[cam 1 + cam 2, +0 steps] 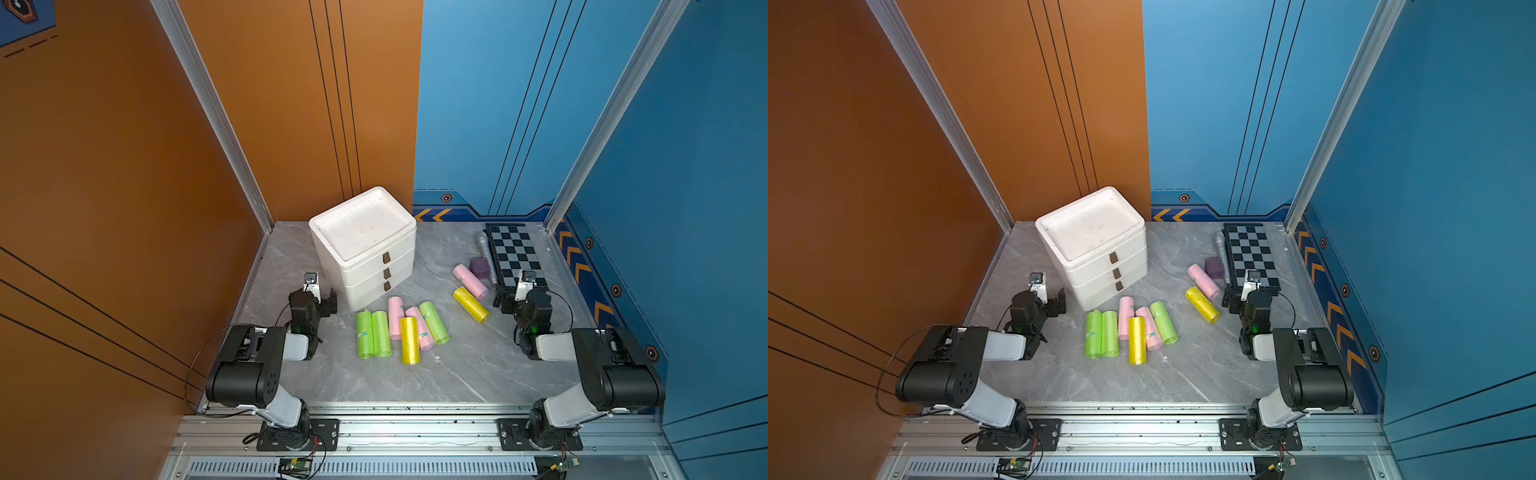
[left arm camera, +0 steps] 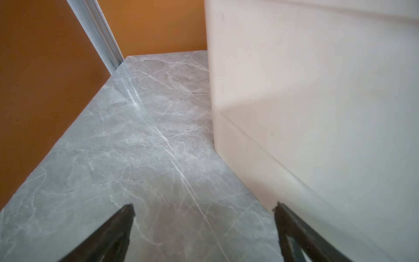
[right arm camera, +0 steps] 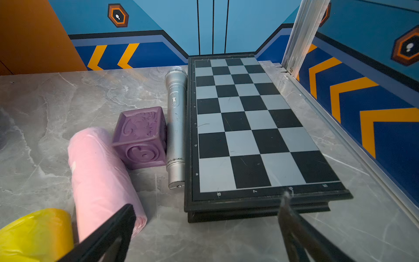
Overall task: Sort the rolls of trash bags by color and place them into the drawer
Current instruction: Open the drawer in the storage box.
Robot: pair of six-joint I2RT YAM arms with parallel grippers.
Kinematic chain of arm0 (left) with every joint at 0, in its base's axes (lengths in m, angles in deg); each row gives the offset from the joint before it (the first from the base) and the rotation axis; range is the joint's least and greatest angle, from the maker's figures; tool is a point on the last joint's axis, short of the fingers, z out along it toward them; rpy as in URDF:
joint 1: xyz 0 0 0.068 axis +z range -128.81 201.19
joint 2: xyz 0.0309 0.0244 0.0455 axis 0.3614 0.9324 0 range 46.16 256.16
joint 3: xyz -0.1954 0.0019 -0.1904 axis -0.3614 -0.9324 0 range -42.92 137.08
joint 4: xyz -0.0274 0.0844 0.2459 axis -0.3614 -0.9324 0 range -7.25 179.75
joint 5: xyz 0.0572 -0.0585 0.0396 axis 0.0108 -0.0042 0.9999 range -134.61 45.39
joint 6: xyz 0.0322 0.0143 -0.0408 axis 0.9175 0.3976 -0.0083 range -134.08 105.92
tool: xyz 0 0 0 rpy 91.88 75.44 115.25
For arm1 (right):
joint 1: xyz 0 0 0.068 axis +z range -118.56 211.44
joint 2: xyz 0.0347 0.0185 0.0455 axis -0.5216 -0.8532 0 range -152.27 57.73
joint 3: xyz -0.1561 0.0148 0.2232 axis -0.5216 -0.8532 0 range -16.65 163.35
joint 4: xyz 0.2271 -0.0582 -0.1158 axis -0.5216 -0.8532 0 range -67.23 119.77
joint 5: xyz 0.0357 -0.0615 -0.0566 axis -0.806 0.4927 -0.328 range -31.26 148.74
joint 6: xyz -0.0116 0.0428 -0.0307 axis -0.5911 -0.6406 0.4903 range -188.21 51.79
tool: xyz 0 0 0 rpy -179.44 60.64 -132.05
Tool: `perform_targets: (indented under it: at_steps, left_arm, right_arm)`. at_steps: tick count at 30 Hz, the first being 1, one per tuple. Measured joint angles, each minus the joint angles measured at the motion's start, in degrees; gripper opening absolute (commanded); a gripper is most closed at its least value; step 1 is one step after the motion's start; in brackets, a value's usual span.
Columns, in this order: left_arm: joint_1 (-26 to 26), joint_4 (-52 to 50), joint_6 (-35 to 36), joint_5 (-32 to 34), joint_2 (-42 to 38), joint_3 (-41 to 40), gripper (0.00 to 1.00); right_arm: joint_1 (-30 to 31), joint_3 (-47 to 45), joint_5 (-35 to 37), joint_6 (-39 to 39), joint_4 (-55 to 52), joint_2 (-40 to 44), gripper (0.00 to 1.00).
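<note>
1. Standing by the desk [image 1: 457,374], I see both arms folded low at its sides, neither carrying anything.
2. Left gripper [image 2: 204,204]: jaws spread wide and empty over bare marble, just beside the white drawer unit [image 1: 365,249], whose three drawers are all shut.
3. Right gripper [image 3: 208,199]: jaws wide apart too, empty, at the near edge of the chessboard [image 3: 247,122].
4. Six rolls lie bunched in front of the drawer unit. The left green roll [image 1: 364,334] touches the next green roll [image 1: 381,333]. Then come the rear pink roll [image 1: 395,311], the front yellow roll [image 1: 409,340], the middle pink roll [image 1: 419,328] and the tilted green roll [image 1: 434,322].
5. Off to the right, near the right gripper, the far pink roll [image 3: 99,172] lies just beside a purple cube [image 3: 140,136], which sits against the grey microphone [image 3: 175,127]. The far yellow roll [image 3: 34,231] lies alongside that pink one.
</note>
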Motion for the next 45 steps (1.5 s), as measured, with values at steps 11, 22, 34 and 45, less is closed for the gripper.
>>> perform_targets:
  at_steps: [11,22,34,45]
  left_arm:
    - [0.0,0.0,-0.2,0.8,0.0,0.0,0.98]
    - [0.1,0.0,-1.3,1.0,0.0,0.0,0.98]
    - [-1.2,-0.7,-1.7,6.3,-0.7,0.0,0.98]
    - [-2.6,-37.9,-14.9,21.9,-28.4,15.9,0.98]
  right_arm:
    - [0.0,0.0,0.0,0.0,0.0,0.0,1.00]
    - [0.0,0.0,0.0,0.0,0.0,0.0,1.00]
    - [0.0,0.0,0.0,0.0,0.0,0.0,1.00]
    - [0.0,0.0,0.0,0.0,0.0,0.0,1.00]
